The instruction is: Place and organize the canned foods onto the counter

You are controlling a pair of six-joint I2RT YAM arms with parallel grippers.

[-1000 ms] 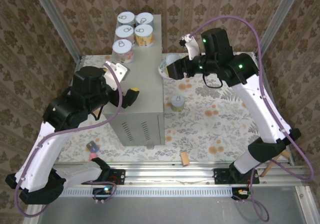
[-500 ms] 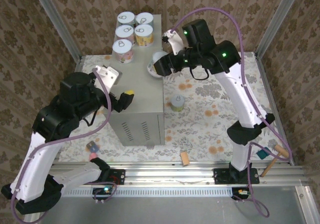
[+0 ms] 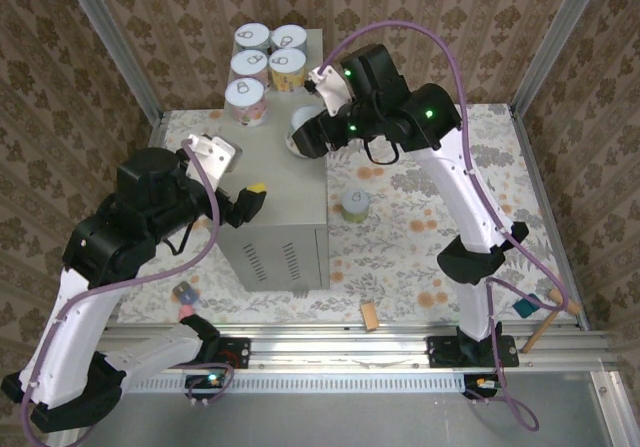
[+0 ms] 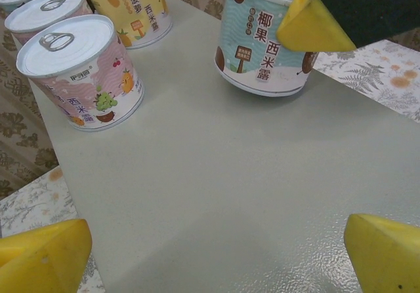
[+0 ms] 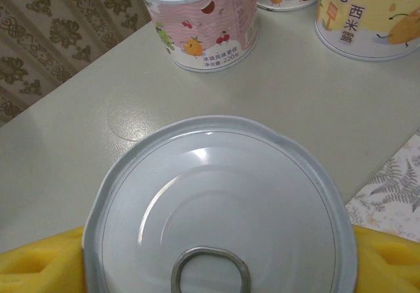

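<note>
Hugging the blue can (image 4: pixel 259 44) on both sides with the right gripper (image 5: pixel 216 260), to stand it straight on the counter (image 4: pixel 230 175) by the right edge, near the five cans (image 3: pixel 250 64) at the far end. Keeping the left gripper (image 4: pixel 216 250) wide open, empty, waiting. Earlier hung past the edge, further right.

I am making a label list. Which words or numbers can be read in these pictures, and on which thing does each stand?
"椰果 西米露": on the pale blue can.
"菠萝 西米露": on the yellow can.
"西米露": on the pink can.
The finer print on all three is too small to read.
</note>
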